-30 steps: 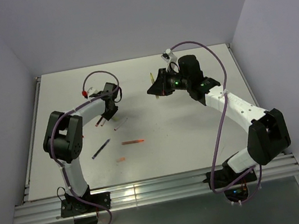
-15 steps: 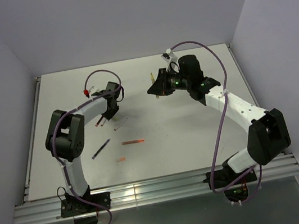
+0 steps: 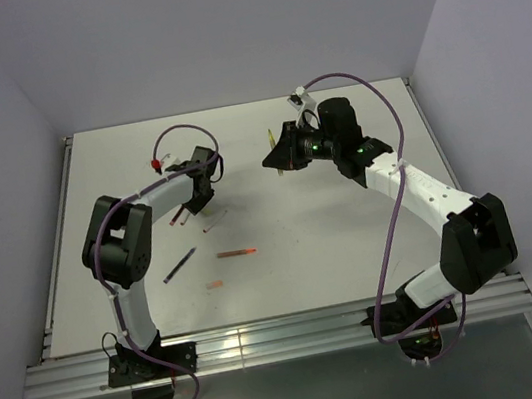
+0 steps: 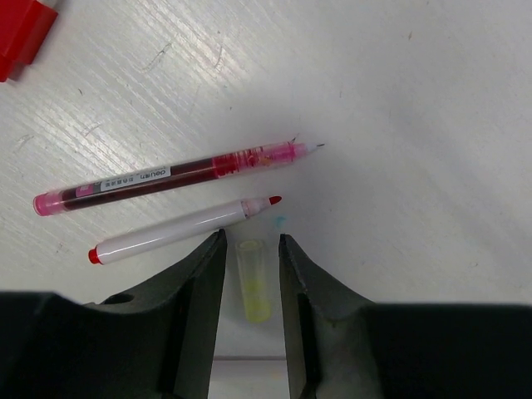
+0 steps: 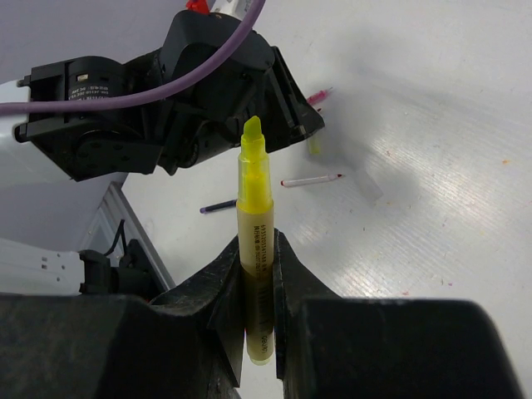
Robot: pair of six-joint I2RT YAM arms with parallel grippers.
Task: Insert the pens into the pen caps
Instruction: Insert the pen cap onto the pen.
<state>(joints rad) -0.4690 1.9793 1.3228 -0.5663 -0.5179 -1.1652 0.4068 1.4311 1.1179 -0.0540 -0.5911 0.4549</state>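
Closest to the near edge of the worktop (image 3: 354, 246), left of its middle, lies a small orange cap (image 3: 217, 284). Just beyond it an orange pen (image 3: 237, 253) lies roughly along the near edge. To its left, toward the left edge, a dark pen (image 3: 179, 265) lies on a slant.

Farther in, a white pen (image 4: 183, 229) with a red tip and a dark red pen (image 4: 174, 176) with a clear pink front lie side by side, close but not touching. Both are uncapped, and their tips point the same way.

The left end effector (image 4: 251, 243) is down at the worktop right beside the white pen. Its fingers stand apart, with a pale yellowish clear cap (image 4: 253, 283) lying on the surface between them. A sliver of worktop shows on either side of the cap, so nothing is gripped. The cap's open mouth faces the white pen's tip.

Farther still, right of the middle and toward the far edge, the right end effector (image 5: 258, 241) is held up off the worktop. It is clamped on a yellow pen (image 5: 253, 179), whose barrel is pinched between the fingers. The bare chisel tip sticks out above the fingers, pointing up.
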